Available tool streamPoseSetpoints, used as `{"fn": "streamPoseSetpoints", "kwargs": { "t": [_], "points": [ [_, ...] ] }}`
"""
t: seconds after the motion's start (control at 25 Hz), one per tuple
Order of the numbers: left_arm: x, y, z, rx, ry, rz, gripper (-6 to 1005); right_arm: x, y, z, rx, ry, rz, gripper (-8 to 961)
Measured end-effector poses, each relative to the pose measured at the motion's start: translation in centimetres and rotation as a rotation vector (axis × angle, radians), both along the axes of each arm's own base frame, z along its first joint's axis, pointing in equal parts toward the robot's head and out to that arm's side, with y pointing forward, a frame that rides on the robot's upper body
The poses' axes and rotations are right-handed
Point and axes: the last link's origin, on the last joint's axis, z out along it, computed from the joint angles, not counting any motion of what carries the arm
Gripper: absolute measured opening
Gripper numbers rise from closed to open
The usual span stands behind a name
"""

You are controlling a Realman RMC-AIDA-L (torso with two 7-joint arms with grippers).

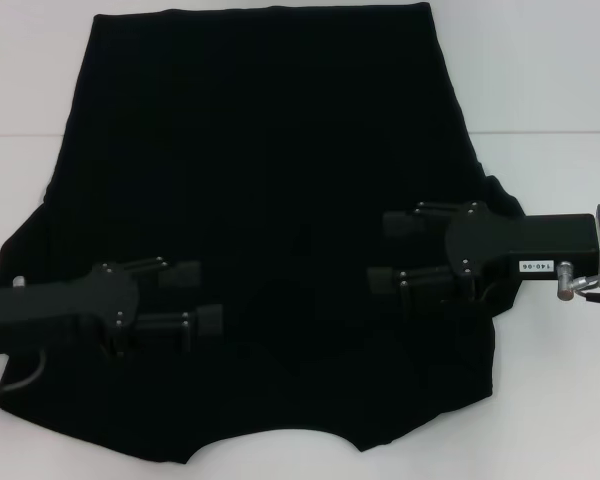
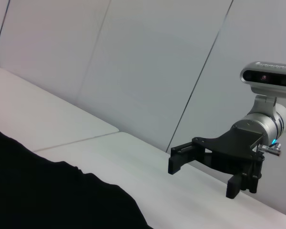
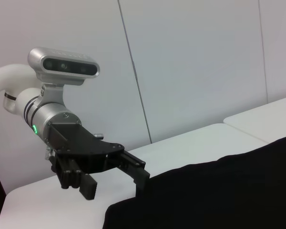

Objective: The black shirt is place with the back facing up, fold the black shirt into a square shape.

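The black shirt (image 1: 270,150) lies spread flat on the white table (image 1: 550,380), plain black side up, with no print showing. Its curved neckline is at the near edge and its straight hem at the far edge. My left gripper (image 1: 198,297) hovers open over the shirt's near left part, fingers pointing right. Over the right side, the right gripper (image 1: 390,251) is open too, fingers pointing left. Nothing is held between either pair of fingers. The left wrist view shows the right gripper (image 2: 202,176) beyond the shirt (image 2: 47,195). In the right wrist view, the left gripper (image 3: 115,183) stands at the edge of the shirt (image 3: 219,191).
A seam (image 1: 540,133) runs across the tabletop at the back. Bare white table borders the shirt on the left, right and near right. Plain grey wall panels (image 2: 148,62) stand behind the table.
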Motion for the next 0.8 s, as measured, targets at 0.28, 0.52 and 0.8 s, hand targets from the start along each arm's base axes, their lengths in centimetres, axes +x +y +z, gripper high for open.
{"fn": "streamPoseSetpoints", "kwargs": {
  "t": [0.28,0.52,0.8],
  "points": [
    [-0.7,1.2,2.0,0.131,-0.089,0.122,836,0.0,0.2,0.1,0.009,0.014,-0.023,915],
    [-3.6,2.1,4.6,0.180,-0.059,0.372,826,-0.4,0.5,-0.2,0.002,0.025,-0.056,915],
    [-7.0,1.8,6.7,0.195,0.066,0.644,814,-0.9,0.7,-0.6,-0.003,0.027,-0.059,914]
  ]
}}
